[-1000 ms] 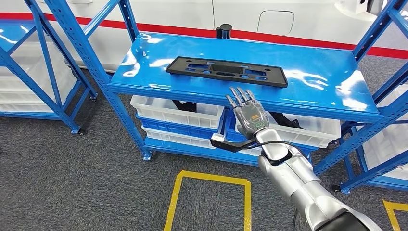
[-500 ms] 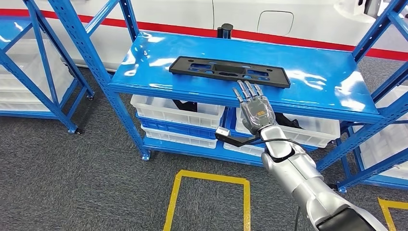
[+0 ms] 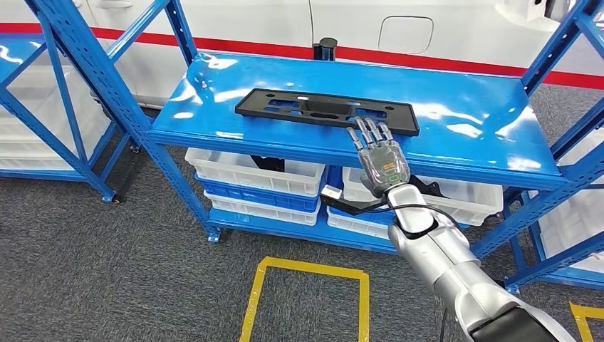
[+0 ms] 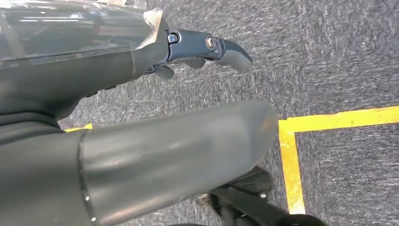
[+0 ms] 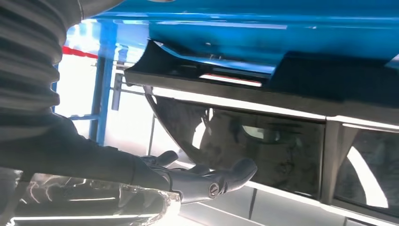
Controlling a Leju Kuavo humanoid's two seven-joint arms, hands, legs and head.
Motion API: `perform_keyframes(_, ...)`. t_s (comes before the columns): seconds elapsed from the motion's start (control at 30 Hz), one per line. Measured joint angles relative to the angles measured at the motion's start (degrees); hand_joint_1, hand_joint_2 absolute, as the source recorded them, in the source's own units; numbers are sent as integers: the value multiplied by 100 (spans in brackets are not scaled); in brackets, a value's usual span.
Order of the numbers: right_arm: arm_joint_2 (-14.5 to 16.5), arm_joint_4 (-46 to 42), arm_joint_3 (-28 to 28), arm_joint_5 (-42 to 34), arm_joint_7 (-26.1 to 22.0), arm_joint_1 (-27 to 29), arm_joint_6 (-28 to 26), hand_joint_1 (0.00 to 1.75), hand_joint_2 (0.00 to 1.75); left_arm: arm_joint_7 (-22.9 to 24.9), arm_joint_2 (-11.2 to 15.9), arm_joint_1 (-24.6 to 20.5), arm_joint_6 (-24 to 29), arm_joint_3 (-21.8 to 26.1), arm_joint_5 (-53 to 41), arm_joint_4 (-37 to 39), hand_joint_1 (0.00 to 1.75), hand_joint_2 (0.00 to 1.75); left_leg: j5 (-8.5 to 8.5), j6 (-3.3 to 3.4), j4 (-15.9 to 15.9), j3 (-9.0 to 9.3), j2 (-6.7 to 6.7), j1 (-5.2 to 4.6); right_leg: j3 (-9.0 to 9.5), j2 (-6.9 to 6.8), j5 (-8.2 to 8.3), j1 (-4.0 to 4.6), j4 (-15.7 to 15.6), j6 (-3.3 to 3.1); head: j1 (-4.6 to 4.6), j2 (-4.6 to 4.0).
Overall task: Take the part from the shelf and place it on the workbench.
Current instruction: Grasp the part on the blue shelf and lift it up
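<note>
Part: flat black plate with cutouts, lying flat on the top board of the blue shelf, toward its front edge, long side parallel to that edge. Nothing else on the board near it.

Right hand: back of hand up, fingers straight and slightly spread, fingertips at the part's near edge, toward its right end. Holds nothing; touching or just short of the plate, can't tell. From the right wrist view the hand sits by the shelf's front lip, fingers apart.

Left hand: hangs over the floor, fingers loosely extended, nothing in them.

Below the top board: white bins stacked on blue trays, dark items inside, too hidden to identify.

Room: grey carpet floor, yellow tape outline in front of the shelf. More blue racking to the left and right. White car and red barrier belt behind, a short black post at the back edge.
</note>
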Motion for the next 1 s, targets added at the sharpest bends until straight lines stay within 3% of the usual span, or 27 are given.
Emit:
perform_keyframes(0.07,2,-1,0,-3,-4,7,0,0,175,0,5,0,-1,0,0,1,0,0,522,44,-750,243,35,-3,81,-10,-53,7,-1,20,1,0)
perform_keyframes(0.1,2,-2,-1,-4,-9,4,0,0,175,0,8,-5,-1,0,0,1,0,0,669,57,-1099,386,53,-16,105,-12,-81,30,2,46,2,0)
perform_keyframes(0.17,2,-2,-2,-1,-23,-2,0,0,175,8,7,-18,-1,0,0,2,0,0,707,76,-1399,514,70,-56,120,-20,-113,64,-8,107,9,0)
perform_keyframes(0.3,27,-8,-1,16,-73,-9,1,0,175,20,2,-24,-1,0,5,2,0,0,710,199,-1482,597,10,-79,50,-45,-218,65,126,214,19,0)
perform_keyframes(0.33,35,-10,0,21,-80,-10,3,0,175,20,3,-25,-1,0,8,2,0,0,717,229,-1499,626,0,-70,-84,-38,-324,67,388,205,25,0)
perform_keyframes(0.4,48,-8,5,33,-89,6,9,0,175,19,4,-25,10,0,20,2,0,0,701,271,-1500,639,-31,-81,-521,-15,-587,66,1182,173,29,0)
perform_keyframes(0.43,52,-7,8,37,-91,26,10,0,175,19,2,-21,21,0,27,3,0,0,689,283,-1499,647,-53,-89,-736,-7,-664,68,1517,177,28,0)
perform_keyframes(0.47,53,-6,9,39,-92,48,12,0,175,18,-2,-15,36,0,34,4,0,0,673,291,-1498,660,-76,-95,-861,0,-654,68,1655,201,29,0)
perform_keyframes(0.5,53,-5,9,40,-92,66,11,0,175,18,-8,-8,50,0,40,5,0,0,655,292,-1497,683,-100,-100,-864,2,-544,68,1546,241,30,0)
perform_keyframes(0.57,54,-6,9,42,-92,78,7,0,175,17,-25,2,81,0,45,7,0,0,609,275,-1497,743,-140,-101,-584,5,-138,71,780,308,31,0)
perform_keyframes(0.6,54,-6,9,41,-92,75,6,0,175,17,-37,3,96,0,46,9,0,0,581,253,-1496,767,-157,-113,-409,10,39,83,393,302,28,0)
perform_keyframes(0.67,59,-7,8,38,-93,70,4,0,175,17,-56,2,111,0,46,12,0,0,535,202,-1499,791,-182,-123,-220,18,201,115,-18,220,22,1)
perform_keyframes(0.77,65,-10,4,28,-94,66,4,0,175,17,-65,12,106,0,46,15,0,0,486,122,-1512,811,-171,-116,-170,19,189,100,-63,96,19,0)
perform_keyframes(0.83,71,-14,1,22,-92,55,5,0,175,16,-66,10,106,0,46,19,0,0,324,69,-1236,704,-109,-112,-94,15,175,41,-104,19,2,0)
perform_keyframes(0.93,81,-15,1,7,-81,65,12,0,175,14,-68,8,107,0,46,25,0,0,-96,-7,-138,109,-36,-76,-10,9,116,29,-110,-57,-20,0)
perform_keyframes(0.97,81,-15,-1,0,-74,76,13,0,175,14,-67,13,107,0,46,27,0,0,-113,-29,87,-64,-25,-63,10,8,97,28,-109,-62,-21,0)
perform_keyframes(1.0,81,-16,-7,-5,-64,87,11,0,175,15,-65,17,107,0,46,29,0,0,-16,-45,102,-138,-13,-49,34,9,76,24,-108,-55,-22,0)
